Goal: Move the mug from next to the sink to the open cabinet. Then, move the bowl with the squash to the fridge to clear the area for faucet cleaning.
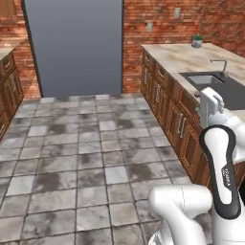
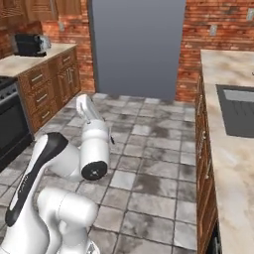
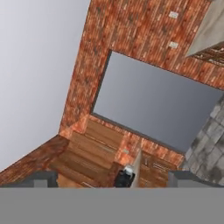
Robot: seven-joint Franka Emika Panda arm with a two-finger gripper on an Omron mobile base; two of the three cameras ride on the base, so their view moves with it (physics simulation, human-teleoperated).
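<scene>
- Pincer (image 3: 112,179) fingers stand wide apart in the hand view, one dark tip (image 3: 41,178) at the lower left and the other at the lower right, with nothing between them.
- Between those tips, far off, the hand view takes in a small dark appliance (image 3: 124,176) on a beige worktop, brown wall cabinets (image 3: 94,148) beside it, red brick wall and a large flat grey panel (image 3: 153,107).
- From the left base view the arm (image 1: 217,177) rises at the lower right, next to the worktop (image 1: 191,57) that carries the sink (image 1: 206,79).
- Behind the basin stands the faucet (image 1: 220,67), thin and grey, with a curved spout; a small potted plant (image 1: 197,41) sits at the far end of the same worktop.
- On the right base view the same sink appears as a dark panel at the right edge, with the faucet cut off by the frame.
- That right base view adds what the left one lacks: a second worktop (image 2: 30,62) on the far left with the dark appliance on it, and a black oven front (image 2: 12,124) below.
- Both base views share the grey tiled floor (image 1: 86,158) and the big grey panel on the brick wall.
- Mug, bowl and squash cannot be made out on the stretch of worktop that is in view.
</scene>
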